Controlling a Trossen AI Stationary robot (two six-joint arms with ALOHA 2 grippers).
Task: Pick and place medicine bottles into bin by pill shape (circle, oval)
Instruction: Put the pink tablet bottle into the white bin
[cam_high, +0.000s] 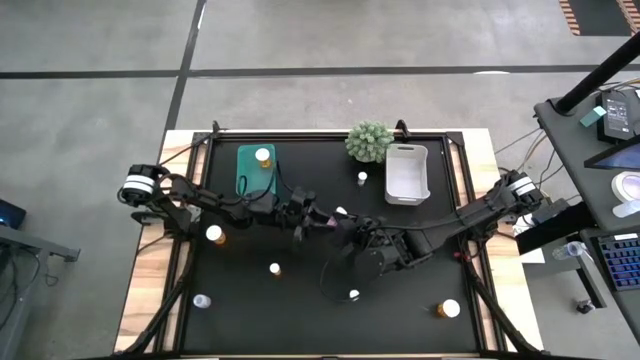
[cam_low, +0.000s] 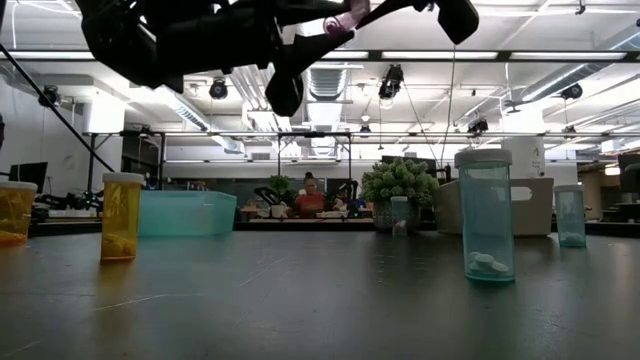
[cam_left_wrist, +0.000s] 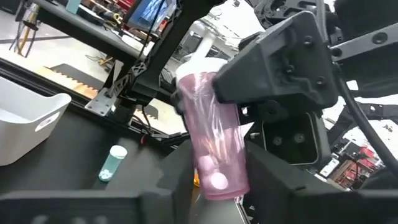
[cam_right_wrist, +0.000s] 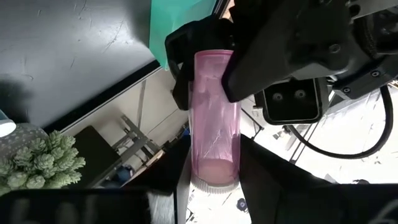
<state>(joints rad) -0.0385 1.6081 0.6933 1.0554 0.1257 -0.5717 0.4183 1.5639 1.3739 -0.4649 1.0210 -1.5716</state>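
We find both arms meeting above the middle of the black table (cam_high: 250, 300). Between them sits a pink bottle (cam_left_wrist: 214, 146), held off the surface. In the right wrist view the right gripper (cam_right_wrist: 211, 180) is closed on the capped end of the pink bottle, and the left gripper's fingers (cam_right_wrist: 186, 43) clamp the far end. The left wrist view confirms this: the left gripper (cam_left_wrist: 208, 193) is closed about the bottom of the pink bottle, round pills visible inside, with the right gripper's fingers (cam_left_wrist: 273, 56) gripping the upper part.

Working outward on the high view from the table centre: a white-capped bottle (cam_high: 353, 294) stands at 6 o'clock near the right gripper, another (cam_high: 274, 268) at 8 o'clock, an amber bottle (cam_high: 214, 234) at 9 o'clock beside the left arm, a small pale bottle (cam_high: 201, 301) at the 8 o'clock corner, and an amber bottle standing at 4 o'clock (cam_high: 449, 309). Farther back, a small bottle (cam_high: 362, 178) stands at 12 o'clock, just beside the white bin (cam_high: 407, 172). The teal bin (cam_high: 245, 172) at 11 o'clock holds one amber bottle (cam_high: 263, 157). The green plant ball (cam_high: 369, 141) sits at the far edge, touching the white bin's corner.
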